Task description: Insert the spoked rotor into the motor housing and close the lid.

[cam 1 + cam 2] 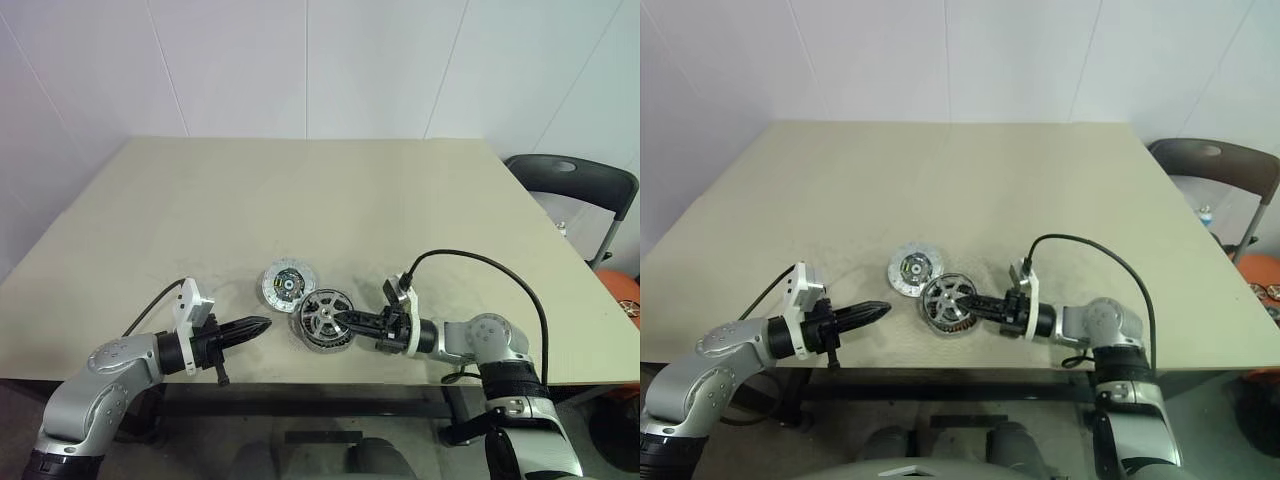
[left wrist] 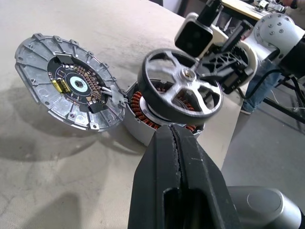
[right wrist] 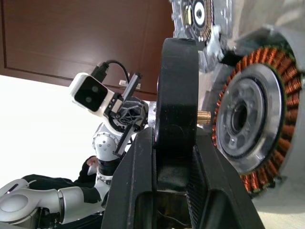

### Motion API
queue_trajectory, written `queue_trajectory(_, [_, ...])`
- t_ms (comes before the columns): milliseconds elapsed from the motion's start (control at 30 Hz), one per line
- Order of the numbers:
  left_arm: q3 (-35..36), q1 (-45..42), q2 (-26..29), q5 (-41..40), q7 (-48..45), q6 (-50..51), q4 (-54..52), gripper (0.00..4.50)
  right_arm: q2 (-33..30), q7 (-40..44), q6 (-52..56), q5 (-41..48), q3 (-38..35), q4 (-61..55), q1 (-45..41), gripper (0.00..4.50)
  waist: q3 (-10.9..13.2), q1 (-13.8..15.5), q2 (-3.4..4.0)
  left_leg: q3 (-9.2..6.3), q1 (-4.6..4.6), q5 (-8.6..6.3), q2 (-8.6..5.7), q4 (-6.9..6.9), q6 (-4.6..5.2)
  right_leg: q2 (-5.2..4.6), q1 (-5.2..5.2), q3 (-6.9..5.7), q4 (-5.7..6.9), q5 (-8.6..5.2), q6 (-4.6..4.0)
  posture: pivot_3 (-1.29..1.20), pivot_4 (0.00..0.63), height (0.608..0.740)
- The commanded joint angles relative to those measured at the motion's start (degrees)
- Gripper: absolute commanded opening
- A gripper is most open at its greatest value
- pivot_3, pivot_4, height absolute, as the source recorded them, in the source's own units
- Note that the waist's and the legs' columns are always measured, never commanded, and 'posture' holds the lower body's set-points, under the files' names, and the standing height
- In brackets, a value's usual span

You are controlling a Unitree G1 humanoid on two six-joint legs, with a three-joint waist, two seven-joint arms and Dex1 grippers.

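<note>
Jaws of the right gripper (image 3: 172,157) pinch the black rim of the spoked rotor (image 2: 181,88), one finger on either face of the wheel, holding it nearly flat just over a grey cup ringed with copper coils (image 3: 252,126); a short brass shaft sticks out from the rotor's hub toward that cup's centre, and wheel and cup stand apart. Jaws of the left gripper (image 1: 258,326) are pressed together with nothing between them, the tips level and aimed at the rotor from close by, without touching it.

Largest is the beige tabletop (image 1: 300,190), with a dark chair (image 1: 575,185) beyond its far right corner. Near the front edge, the coiled cup rests on the tabletop. Just beside it on the robot's left lies the lid, a ribbed light grey disc with a dark circuit centre, touching the cup's wall.
</note>
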Motion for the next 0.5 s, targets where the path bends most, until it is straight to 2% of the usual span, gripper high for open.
queue_trajectory(33, [0.4,-0.3,0.3,-0.4,0.6,0.0,-2.4,0.0,-0.1,0.5,-0.2,0.7,-0.3,-1.6,-0.4,0.43,0.0,0.0,0.0,0.0,0.0,0.0,0.0,0.0,0.0,0.0,0.01,0.0,0.0,0.0,0.0,0.0,0.0,0.74])
queue_trajectory(500, [-0.4,-0.6,0.1,0.2,0.3,-1.0,-0.9,0.0,0.3,0.4,-2.0,-0.1,-0.7,-0.1,-1.2,0.43,0.0,0.0,0.0,0.0,0.0,0.0,0.01,0.0,0.0,0.03,0.0,0.02,0.0,0.0,0.0,0.0,0.0,0.74])
